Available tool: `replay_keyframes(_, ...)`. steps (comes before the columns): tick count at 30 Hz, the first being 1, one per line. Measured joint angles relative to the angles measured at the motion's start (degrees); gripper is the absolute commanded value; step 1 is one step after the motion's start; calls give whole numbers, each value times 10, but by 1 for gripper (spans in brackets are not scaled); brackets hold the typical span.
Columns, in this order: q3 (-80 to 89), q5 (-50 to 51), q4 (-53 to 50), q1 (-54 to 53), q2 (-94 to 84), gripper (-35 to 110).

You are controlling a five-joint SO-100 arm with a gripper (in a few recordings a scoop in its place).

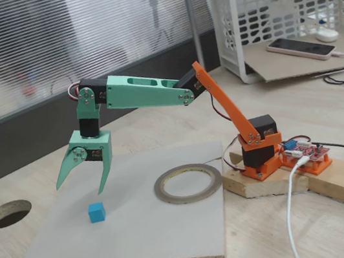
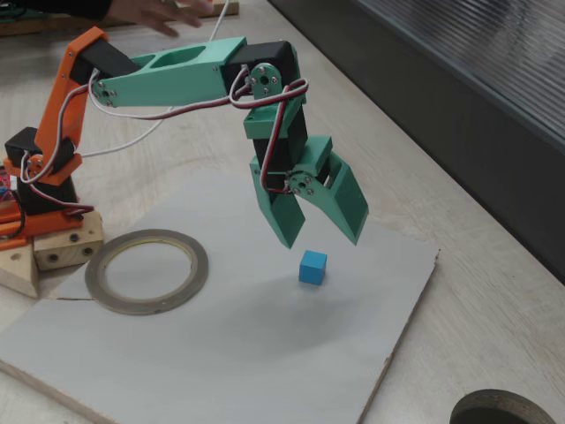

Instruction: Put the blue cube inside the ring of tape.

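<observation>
The blue cube (image 1: 96,212) (image 2: 312,267) rests on the pale grey board (image 1: 141,242) (image 2: 221,353), a small bright cyan block. My green gripper (image 1: 81,188) (image 2: 322,238) hangs open just above the board, fingers pointing down, a little behind the cube and not touching it. Nothing sits between the fingers. The ring of tape (image 1: 188,183) (image 2: 146,270) lies flat on the same board toward the arm's orange base, and nothing lies in its wide opening.
The orange base (image 1: 260,157) (image 2: 35,190) stands on wooden blocks beside the board. A dark round hole (image 1: 8,214) (image 2: 503,411) opens in the tabletop off the board's edge. A white cable (image 1: 293,233) trails across the table. A person's hand (image 2: 163,12) shows at the top edge.
</observation>
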State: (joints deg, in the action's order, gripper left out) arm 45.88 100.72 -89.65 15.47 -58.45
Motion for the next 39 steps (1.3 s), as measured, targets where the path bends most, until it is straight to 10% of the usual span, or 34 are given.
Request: replay_keyframes(39,-5,0,0,0,98,61)
